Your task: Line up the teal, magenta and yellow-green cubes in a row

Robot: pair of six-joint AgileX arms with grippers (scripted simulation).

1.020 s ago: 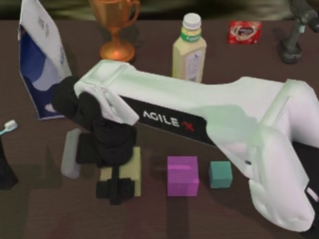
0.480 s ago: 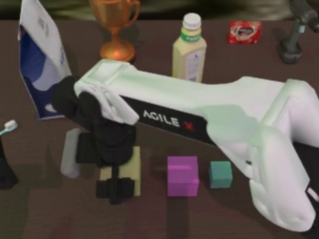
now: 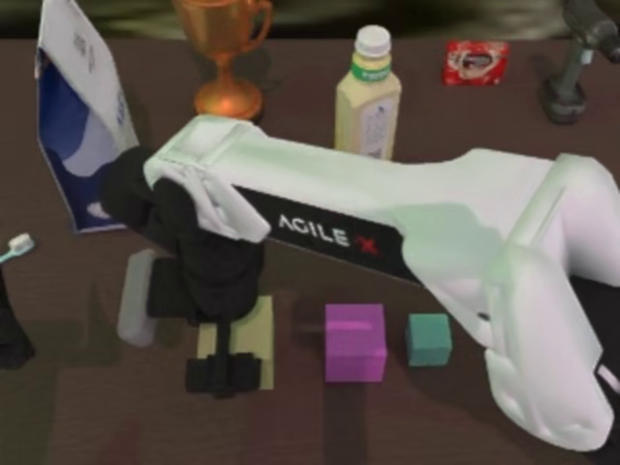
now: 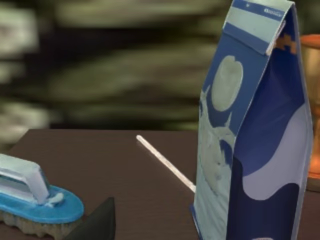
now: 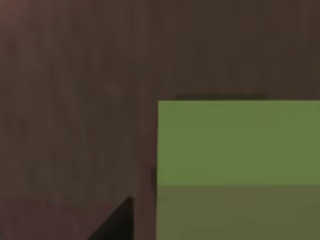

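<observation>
At the far left edge of the top view, a dark shape (image 3: 12, 329) stands low down, which may be the left arm; its gripper does not show, so whether it is open or shut cannot be told. A toothbrush (image 3: 16, 247) lies just above it. In the upper left stands a blue and white bag (image 3: 73, 136). In the left wrist view the same bag fills the right side, and a blue brush (image 4: 35, 200) lies at the lower left.

A pale grey part of the right arm's wrist shows left of the middle. Just right of it is the right gripper (image 3: 225, 368). It hangs over the yellow-green cube (image 3: 260, 334) and hides most of it. Its black fingers sit at the cube's lower end, but the top view does not show if they squeeze the cube or stand loose. The right wrist view shows the green cube filling the lower right, with one dark finger tip (image 5: 117, 222) just beside its left edge. The gap there is too small to judge, so the grip cannot be told.

An orange trophy (image 3: 225, 58) stands at the top. The white right arm (image 3: 407, 228) crosses the middle. A bottle (image 3: 368, 97) stands behind it.

The magenta cube (image 3: 355, 341) sits near the yellow-green cube, on its right. The teal cube (image 3: 428, 339) sits just right of that. All three lie in a line across the lower part of the frame.

A red packet (image 3: 475, 62) and a dark tool (image 3: 576, 58) are in the upper right.
</observation>
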